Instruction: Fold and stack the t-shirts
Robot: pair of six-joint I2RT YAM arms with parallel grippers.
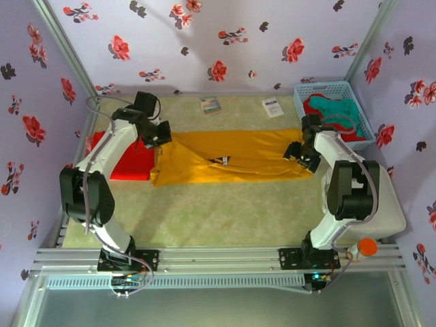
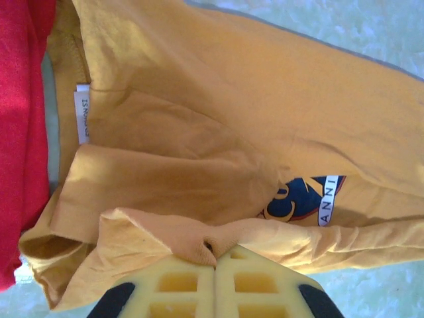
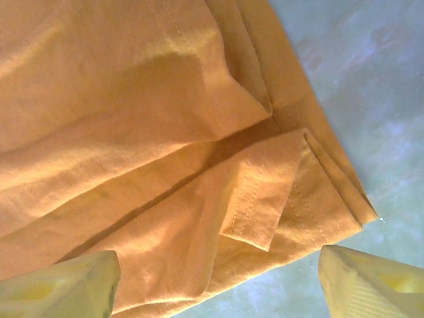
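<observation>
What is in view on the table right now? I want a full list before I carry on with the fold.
yellow t-shirt: one, mustard with a dark print, spread across the table's centre
red t-shirt: one, red, folded at the left, beside the yellow one
teal t-shirt: one, teal, in the basket
red cloth: count unclear, red, in the basket with the teal one
basket: one, blue mesh, back right corner
paper cards: two, white and printed, along the back edge
table: one, pale green top
left tool: one, yellow fingers, shut on the yellow t-shirt's left end
right tool: one, yellow fingers, open over the shirt's right end
</observation>
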